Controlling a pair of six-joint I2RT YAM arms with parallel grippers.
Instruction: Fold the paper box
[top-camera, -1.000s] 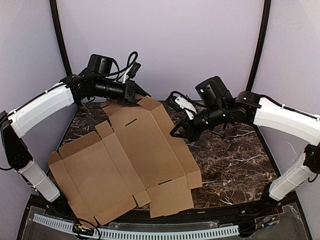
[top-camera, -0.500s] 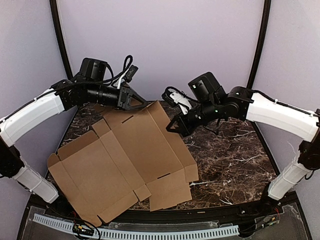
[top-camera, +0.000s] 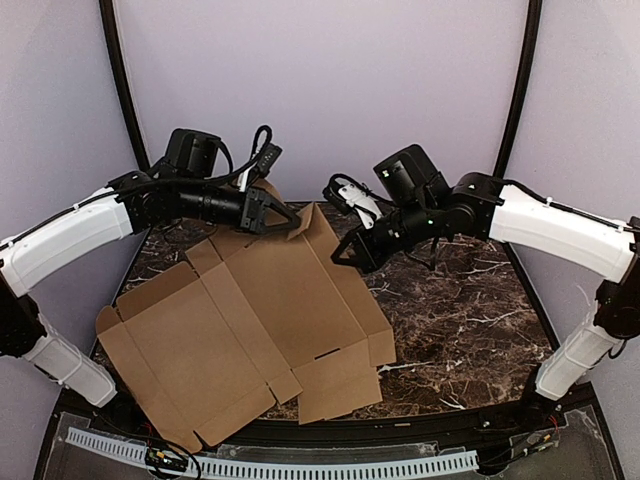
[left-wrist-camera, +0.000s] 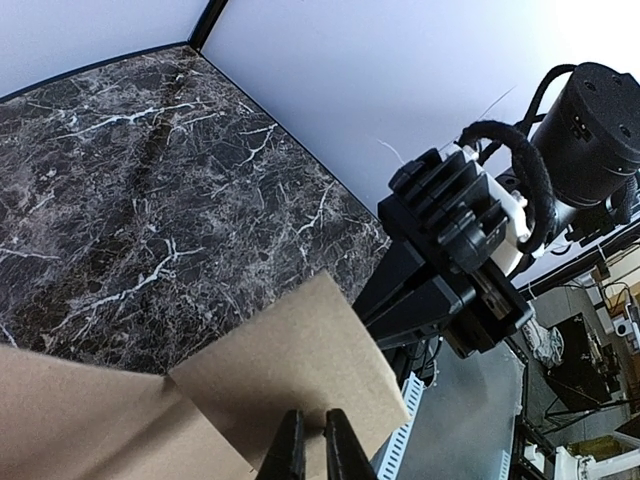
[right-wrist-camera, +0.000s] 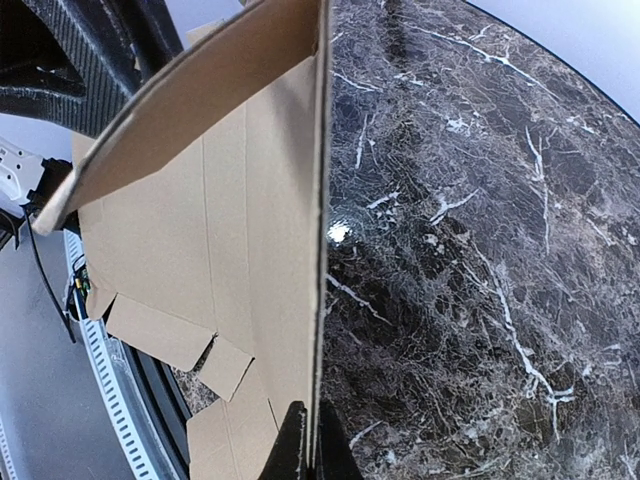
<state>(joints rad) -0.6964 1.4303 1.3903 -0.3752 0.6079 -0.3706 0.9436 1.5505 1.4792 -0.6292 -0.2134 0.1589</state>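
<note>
Box (top-camera: 260, 310) held up off table (top-camera: 470, 320), tilted, long axis near-left to far-right. Left gripper (top-camera: 290, 222) pushing against 1 far flap, lifted. Right gripper (top-camera: 345, 258) clenched, tips against right edge; table showing beyond.

No readable text, label, brand, number or sign in any of the three views.
Paper box (top-camera: 280, 300): bare brown cardboard on every face that shows.
Background clutter (left-wrist-camera: 590, 360), lower right of the left wrist view: too small and blurred to make out any lettering.
</note>
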